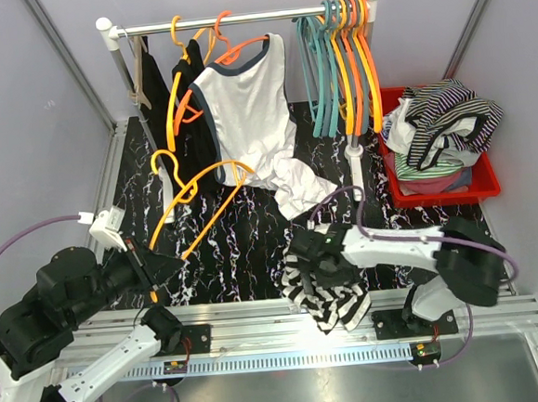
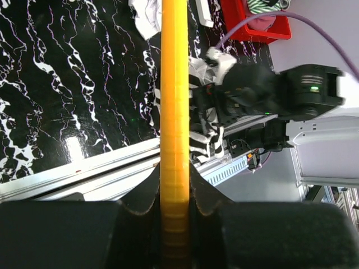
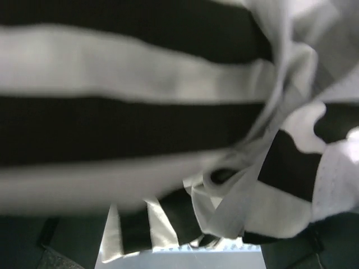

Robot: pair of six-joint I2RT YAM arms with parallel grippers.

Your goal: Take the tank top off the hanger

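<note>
The striped tank top [image 1: 325, 294] lies heaped to the right of the orange hanger [image 2: 174, 112], fully off it. The right gripper [image 1: 312, 253] sits on the heap, fingertips buried in cloth, fingers open. The left gripper [image 1: 162, 268] clamps the bare hanger. This looks like the pick-up step. Next move: close on the fabric and lift it.

A red bin [image 1: 436, 194] of striped clothes [image 1: 444, 117] sits beside the rack [image 1: 254, 17].

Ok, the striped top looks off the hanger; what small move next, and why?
Probably close the right gripper on the striped tank top, to pick it up. It lies bunched at the table's near edge, apart from the orange hanger clamped in the left gripper; fabric hides the tips of the right jaws.
</note>
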